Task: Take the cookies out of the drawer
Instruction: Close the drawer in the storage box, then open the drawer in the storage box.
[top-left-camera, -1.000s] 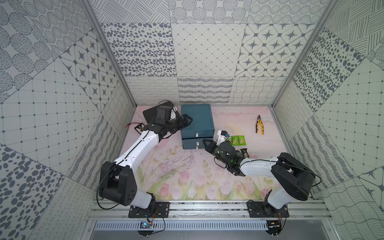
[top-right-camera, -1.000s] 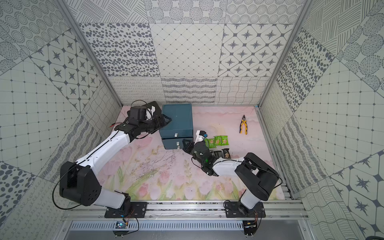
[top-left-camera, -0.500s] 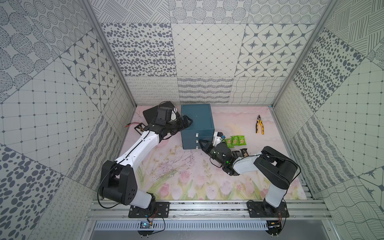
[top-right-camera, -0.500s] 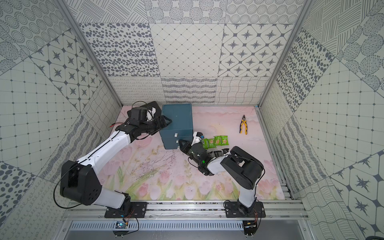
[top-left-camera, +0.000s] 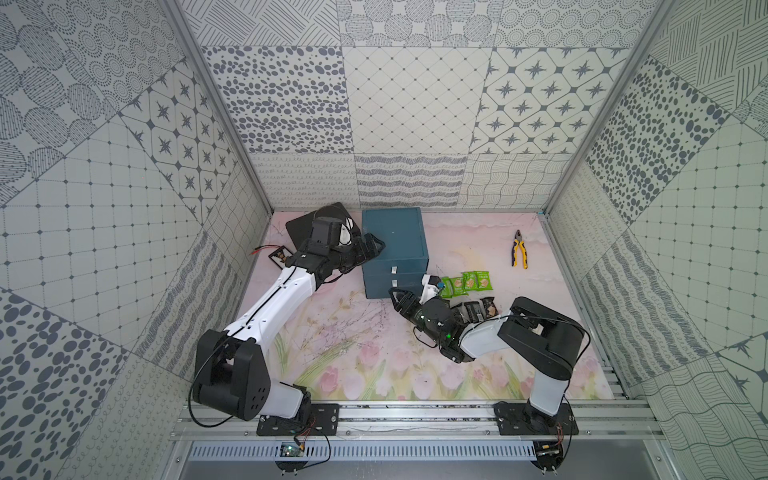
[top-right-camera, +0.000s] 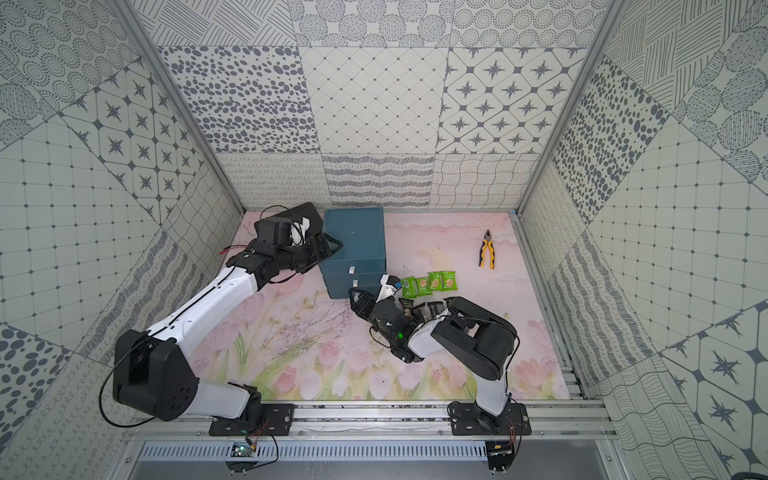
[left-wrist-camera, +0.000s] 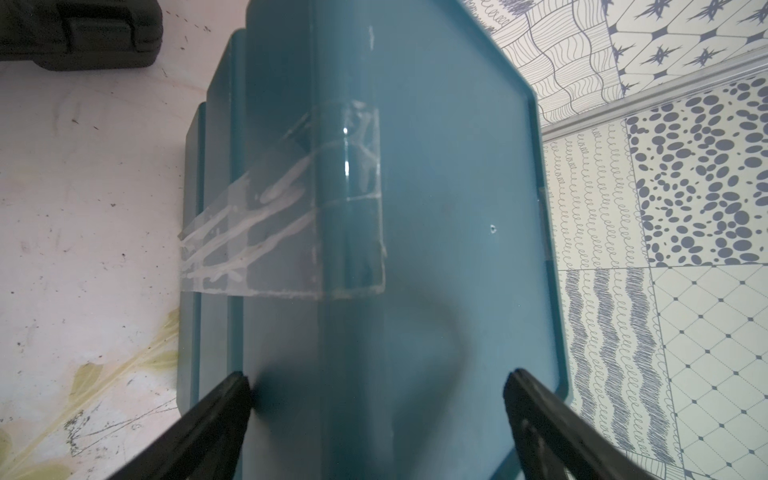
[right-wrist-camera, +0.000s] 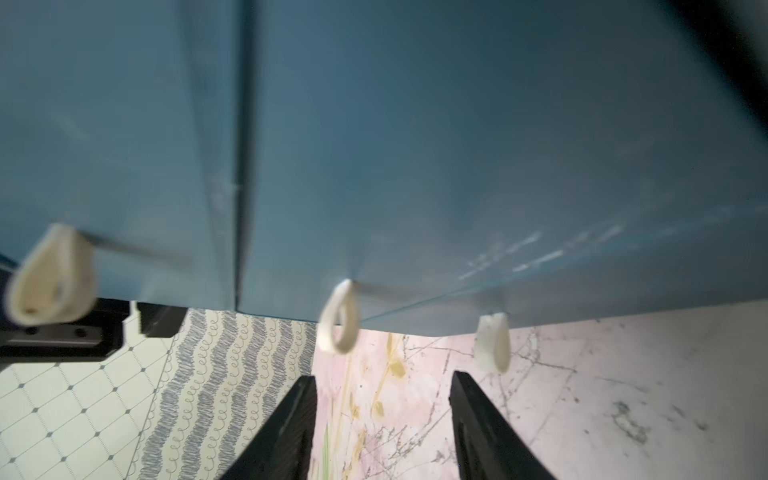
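Cabinet (top-left-camera: 395, 241) braced at its 9 o'clock by left gripper (left-wrist-camera: 376, 380), jaws spread wide, nothing clasped, likely against sliding. Right gripper (right-wrist-camera: 384, 380) lined up below pull loop (right-wrist-camera: 340, 318), jaws parted, empty. Cookies (top-left-camera: 465, 282) laid on mat (top-left-camera: 353, 353) at cabinet's 4 o'clock. Drawer (top-left-camera: 378, 289) seen shut.

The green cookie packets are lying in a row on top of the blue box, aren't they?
Not quite. The green cookie packets are lying in a row, but on the flowery mat right beside the blue box, not on top of it. The top of the box is bare. Both top views show this.
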